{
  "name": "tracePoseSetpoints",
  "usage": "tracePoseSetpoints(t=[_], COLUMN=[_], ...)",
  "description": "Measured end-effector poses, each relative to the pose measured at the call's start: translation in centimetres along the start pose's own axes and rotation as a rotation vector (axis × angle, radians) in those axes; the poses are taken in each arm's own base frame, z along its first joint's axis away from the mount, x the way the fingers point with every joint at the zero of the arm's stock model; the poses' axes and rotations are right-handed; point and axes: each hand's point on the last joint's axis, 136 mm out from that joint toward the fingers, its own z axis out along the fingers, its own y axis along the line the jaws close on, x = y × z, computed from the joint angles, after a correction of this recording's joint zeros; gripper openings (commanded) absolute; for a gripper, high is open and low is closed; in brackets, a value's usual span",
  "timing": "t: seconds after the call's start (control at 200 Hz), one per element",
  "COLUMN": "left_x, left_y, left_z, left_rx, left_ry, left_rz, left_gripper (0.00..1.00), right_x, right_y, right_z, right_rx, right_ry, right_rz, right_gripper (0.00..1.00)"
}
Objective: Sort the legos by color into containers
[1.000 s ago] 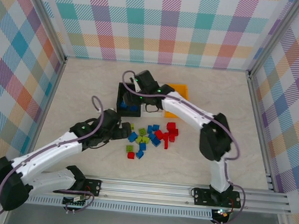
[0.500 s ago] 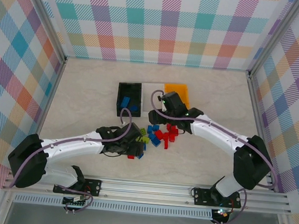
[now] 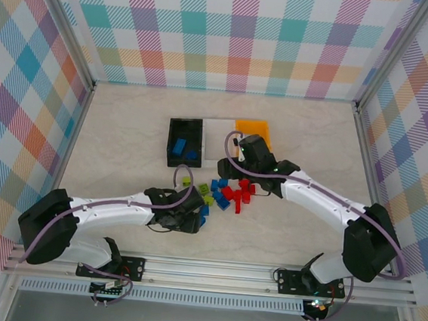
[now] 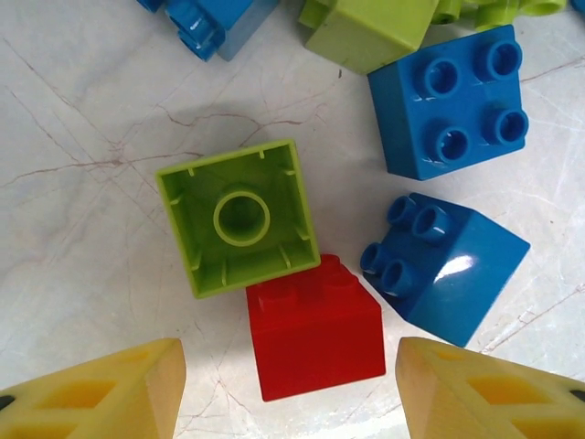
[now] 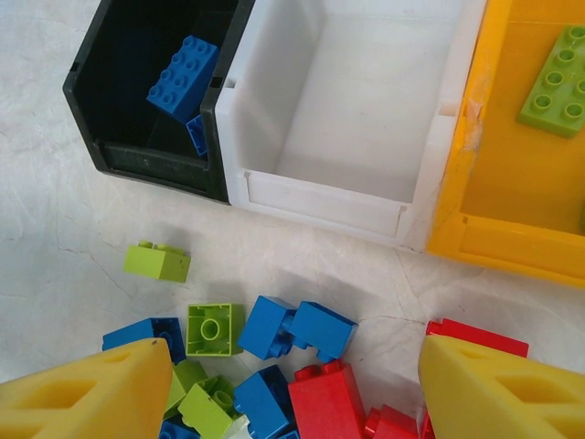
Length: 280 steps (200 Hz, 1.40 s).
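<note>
Jaws of the left gripper (image 4: 292, 395) are straddling a red lego (image 4: 315, 331), apart and empty, likely needing to pinch it next.

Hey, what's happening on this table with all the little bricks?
A two-armed robot is sorting toy bricks into three bins by colour. The left gripper is down at the table, open, its fingers on either side of a red brick without touching it. The right gripper hangs open above the loose bricks near the bins, holding nothing. The black bin holds blue bricks, the orange bin a green piece, and the white bin shows nothing inside.
</note>
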Motion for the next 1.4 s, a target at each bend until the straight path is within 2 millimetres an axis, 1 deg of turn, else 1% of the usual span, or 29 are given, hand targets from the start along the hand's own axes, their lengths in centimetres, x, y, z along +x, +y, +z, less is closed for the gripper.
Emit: tracePoseSetpoints(t=[0.2,0.27,0.415,0.485,0.57,0.625,0.69,0.765,0.82,0.93,1.045,1.125,1.19,1.255,1.295,1.4], left_x=[0.4,0.5,0.1,-0.2,-0.5,-0.7,-0.7,-0.9,-1.2,-2.3,-4.4,-6.8,-9.6,-13.1,-15.4,-20.8], left_y=[0.8,1.1,1.0,0.8,0.6,0.5,0.5,0.5,0.3,-0.6,-2.3,-4.0,-5.4,-6.7,-7.3,-7.8], left_z=[1.5,2.0,2.0,2.0,1.9,1.8,1.5,0.7,-0.2,-2.5,-4.7,-5.9,-6.5,-6.4,-6.2,-4.9], left_rx=[-0.062,-0.088,-0.111,-0.106,-0.104,-0.101,-0.102,-0.095,-0.081,-0.039,0.002,0.027,0.032,0.034,0.028,-0.013], left_ry=[0.026,0.035,0.037,0.026,0.014,0.011,0.009,-0.003,-0.016,-0.055,-0.111,-0.147,-0.181,-0.219,-0.247,-0.299], left_rz=[0.013,0.022,0.046,0.05,0.049,0.049,0.049,0.044,0.041,0.035,0.032,0.031,0.034,0.024,0.015,-0.003], left_gripper=[0.6,0.55,0.46,0.42,0.39,0.35,0.32,0.3,0.29,0.29,0.29,0.27,0.26,0.25,0.25,0.24], right_x=[0.0,-0.3,-0.5,-0.4,-0.1,0.0,0.0,0.0,0.0,0.3,0.5,0.7,0.9,1.2,1.3,1.9], right_y=[-0.6,-0.7,-0.8,-1.0,-1.3,-1.4,-1.4,-1.4,-1.6,-2.0,-2.8,-3.5,-4.1,-4.7,-4.9,-5.5], right_z=[-0.7,-1.1,-1.4,-1.4,-1.3,-1.2,-1.2,-1.2,-1.2,-1.1,-1.6,-2.2,-2.7,-3.2,-3.5,-4.0], right_rx=[0.003,0.003,0.001,0.005,0.012,0.013,0.012,0.012,0.013,0.02,0.032,0.042,0.053,0.063,0.069,0.083], right_ry=[-0.014,-0.024,-0.036,-0.033,-0.026,-0.024,-0.024,-0.023,-0.025,-0.023,-0.034,-0.047,-0.059,-0.069,-0.074,-0.081], right_rz=[0.012,0.016,0.019,0.022,0.026,0.026,0.027,0.028,0.031,0.047,0.066,0.08,0.101,0.115,0.119,0.126], right_gripper=[0.72,0.72,0.72,0.72,0.72,0.72,0.72,0.72,0.72,0.72,0.72,0.72,0.72,0.72,0.72,0.72])
